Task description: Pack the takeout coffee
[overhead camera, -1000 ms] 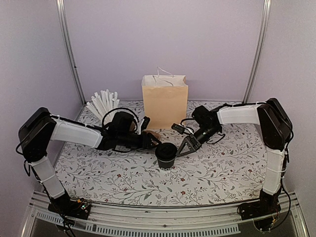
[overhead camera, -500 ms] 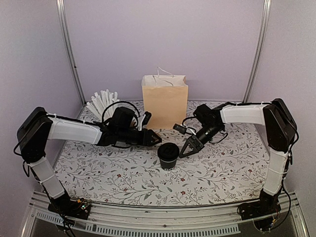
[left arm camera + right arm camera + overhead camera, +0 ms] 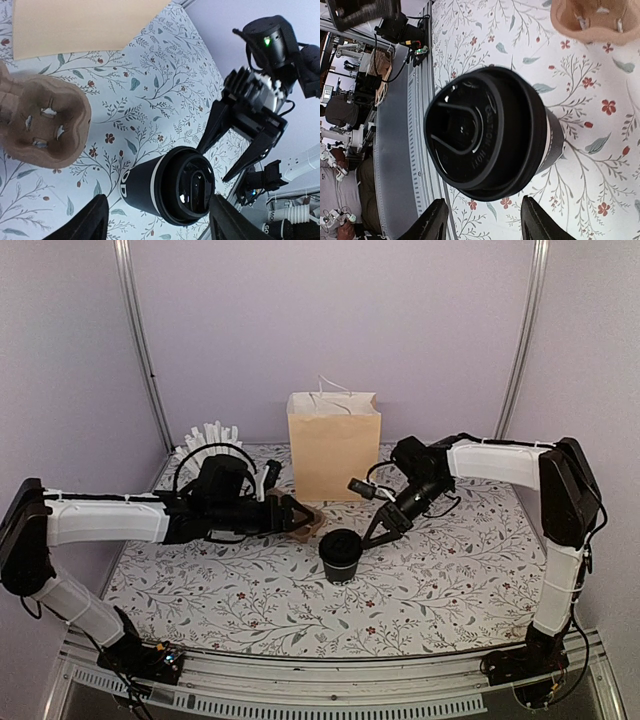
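The takeout coffee (image 3: 341,553), a black paper cup with its black lid on, stands upright on the floral table between both grippers. My left gripper (image 3: 306,519) is open and empty just left of it; in the left wrist view (image 3: 159,200) the cup (image 3: 165,187) shows between the spread fingers, apart from them. My right gripper (image 3: 370,536) is open and empty at the cup's right; in the right wrist view (image 3: 485,200) the lid (image 3: 480,135) fills the middle above the fingertips.
A brown pulp cup carrier (image 3: 316,514) lies behind the left gripper, seen too in the left wrist view (image 3: 45,125). A tan paper bag (image 3: 335,445) stands open at the back. A white cup of white sticks (image 3: 208,440) stands back left.
My left gripper has drawn back to the left, away from the cup, and its arm has stretched out. My right gripper has shifted slightly up and back. The cup has shifted slightly to the right.
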`<action>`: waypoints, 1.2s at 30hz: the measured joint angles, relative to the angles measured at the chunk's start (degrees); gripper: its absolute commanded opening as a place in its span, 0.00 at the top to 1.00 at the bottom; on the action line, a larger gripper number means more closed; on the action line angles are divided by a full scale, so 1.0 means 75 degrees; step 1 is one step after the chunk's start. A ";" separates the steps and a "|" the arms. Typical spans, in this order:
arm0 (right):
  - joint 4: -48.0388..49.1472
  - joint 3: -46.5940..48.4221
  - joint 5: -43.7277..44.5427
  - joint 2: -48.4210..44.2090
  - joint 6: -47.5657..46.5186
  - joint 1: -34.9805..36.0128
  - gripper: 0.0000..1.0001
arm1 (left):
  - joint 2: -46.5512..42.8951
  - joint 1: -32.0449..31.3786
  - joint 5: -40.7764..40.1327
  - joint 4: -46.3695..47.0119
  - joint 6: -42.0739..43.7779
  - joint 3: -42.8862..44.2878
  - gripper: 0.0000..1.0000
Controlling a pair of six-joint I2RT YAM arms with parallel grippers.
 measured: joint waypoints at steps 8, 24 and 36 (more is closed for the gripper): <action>-0.0204 0.1276 0.0047 0.0379 -0.0128 0.0000 0.42 | -0.0216 -0.0784 -0.0624 -0.0481 -0.0991 -0.0283 0.22; -0.0382 0.0796 -0.0268 0.0673 -0.0169 0.0035 0.42 | 0.1241 -0.0746 0.0009 0.0539 -0.1390 0.0061 0.31; -0.0411 0.0213 -0.0224 0.0184 -0.0166 0.0131 0.38 | 0.1507 -0.0501 0.0213 0.0548 -0.1061 0.0414 0.31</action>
